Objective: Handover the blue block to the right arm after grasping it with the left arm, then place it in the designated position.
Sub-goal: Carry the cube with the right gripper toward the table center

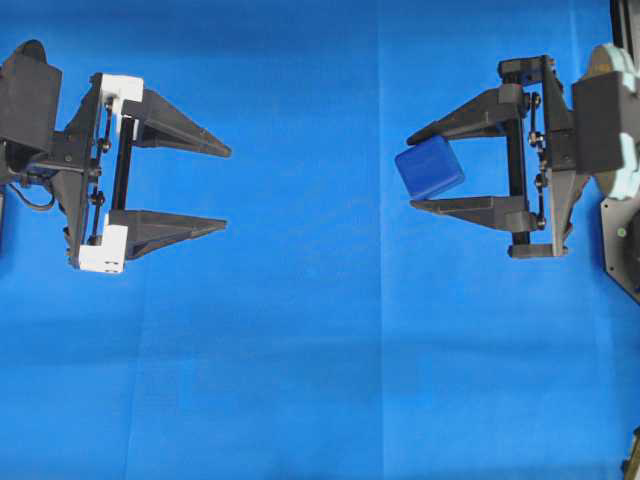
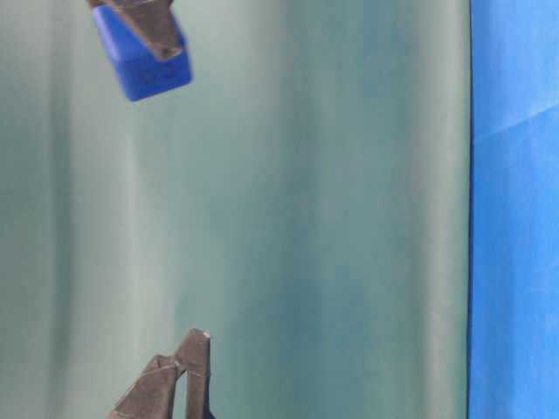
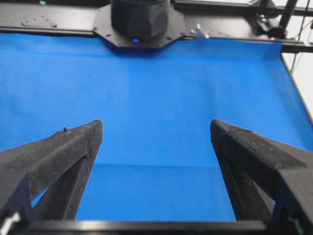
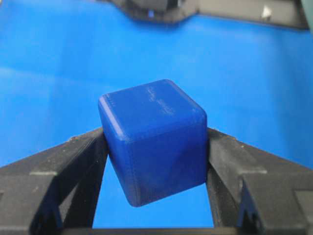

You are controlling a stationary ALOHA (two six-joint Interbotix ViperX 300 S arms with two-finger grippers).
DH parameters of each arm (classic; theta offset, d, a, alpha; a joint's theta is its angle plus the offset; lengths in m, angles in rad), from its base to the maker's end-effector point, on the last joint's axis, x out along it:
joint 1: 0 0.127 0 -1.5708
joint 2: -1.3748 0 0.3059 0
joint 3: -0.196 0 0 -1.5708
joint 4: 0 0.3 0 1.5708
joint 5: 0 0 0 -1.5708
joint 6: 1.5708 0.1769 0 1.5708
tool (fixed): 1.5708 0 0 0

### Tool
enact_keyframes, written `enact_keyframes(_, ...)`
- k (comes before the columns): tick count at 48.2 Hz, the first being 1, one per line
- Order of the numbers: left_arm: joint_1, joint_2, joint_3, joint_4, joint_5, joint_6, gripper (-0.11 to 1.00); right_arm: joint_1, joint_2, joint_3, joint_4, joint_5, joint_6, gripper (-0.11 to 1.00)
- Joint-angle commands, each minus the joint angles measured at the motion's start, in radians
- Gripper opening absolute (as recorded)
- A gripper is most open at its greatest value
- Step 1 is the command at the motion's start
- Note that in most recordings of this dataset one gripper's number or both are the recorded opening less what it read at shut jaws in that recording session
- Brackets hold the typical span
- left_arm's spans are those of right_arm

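The handover looks done: the right arm's fingers (image 1: 412, 169) are clamped on the blue block (image 1: 429, 170), pinched near their tips above the table (image 1: 300, 350). The left fingers (image 1: 228, 188) stand wide apart, empty. Next: lower and release.

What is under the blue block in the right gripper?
Under the blue block, held between the right gripper's fingers, only plain blue cloth shows. The patch directly beneath it is covered by the block itself.
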Motion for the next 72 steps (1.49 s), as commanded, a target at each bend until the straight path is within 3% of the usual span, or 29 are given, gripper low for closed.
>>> enact_keyframes(1, -0.003, -0.006, -0.020, -0.002, -0.009, 0.000, 0.93, 0.000, -0.003, -0.011, 0.009, 0.037, 0.006, 0.44)
enact_keyframes(14, -0.003, -0.006, -0.020, -0.002, -0.009, 0.000, 0.93, 0.000, -0.003, -0.011, 0.012, 0.144, 0.040, 0.44)
enact_keyframes(33, -0.003, -0.006, -0.020, -0.002, -0.011, 0.000, 0.93, 0.000, 0.002, -0.009, 0.008, 0.120, 0.040, 0.44)
enact_keyframes(46, -0.003, -0.005, -0.021, -0.002, -0.011, 0.000, 0.93, -0.026, 0.094, 0.006, 0.005, 0.015, 0.040, 0.44)
enact_keyframes(56, -0.003, -0.002, -0.025, -0.002, -0.014, 0.000, 0.93, -0.055, 0.233, 0.017, 0.009, -0.140, 0.040, 0.44)
enact_keyframes(72, -0.002, 0.000, -0.029, -0.002, -0.026, 0.000, 0.93, -0.055, 0.469, -0.015, 0.034, -0.291, 0.054, 0.44)
